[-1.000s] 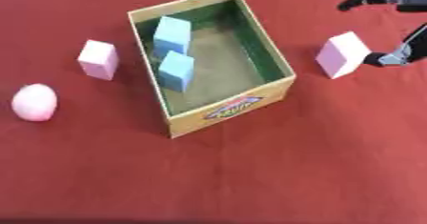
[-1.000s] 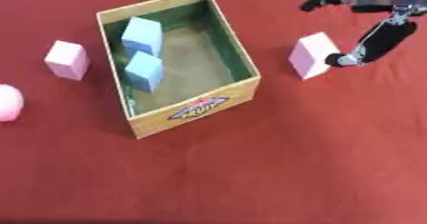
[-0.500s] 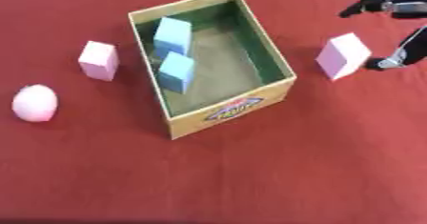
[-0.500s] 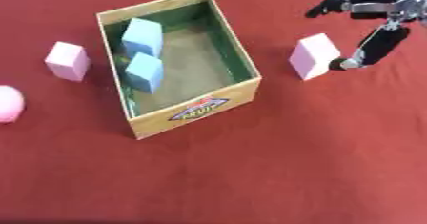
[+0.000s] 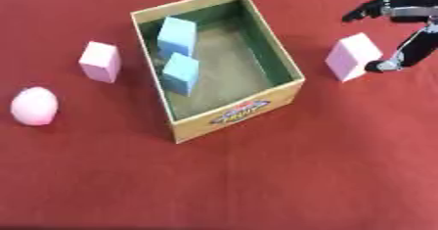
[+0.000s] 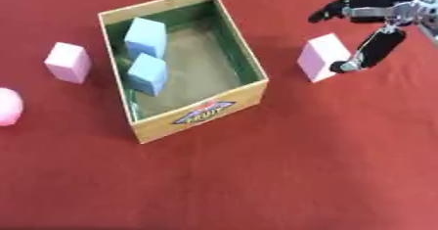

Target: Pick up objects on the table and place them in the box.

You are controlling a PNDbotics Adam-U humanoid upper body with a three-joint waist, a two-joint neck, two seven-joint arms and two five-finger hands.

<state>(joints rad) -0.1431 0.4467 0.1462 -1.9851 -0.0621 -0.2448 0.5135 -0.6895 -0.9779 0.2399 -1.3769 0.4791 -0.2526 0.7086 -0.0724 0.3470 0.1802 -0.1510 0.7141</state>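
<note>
A: What worries you here?

B: The right robot hand sits just to the right of the pink block, spread wide and holding nothing. One dark finger hangs down with its tip right at the block's right edge; I cannot tell if it touches. The other fingers reach out above the block's far side. If the hand closes from there, I would expect that lower finger to push the block toward the box rather than pinch it, or tip it over.

A: And the box itself?

B: It already holds two light blue blocks, leaning along its left wall. The right half is bare, so there is room, but a drop from too far left could land on them.

A: Anything else still outside the box?

B: Left of the box stands a second pink block, and farther left, nearer the camera, a pink ball, which could well roll if nudged. The left robot hand is not in view.

A: The surface?

B: A tabletop under a plain red cloth. The room beyond barely shows past the cloth's far edge.
</note>
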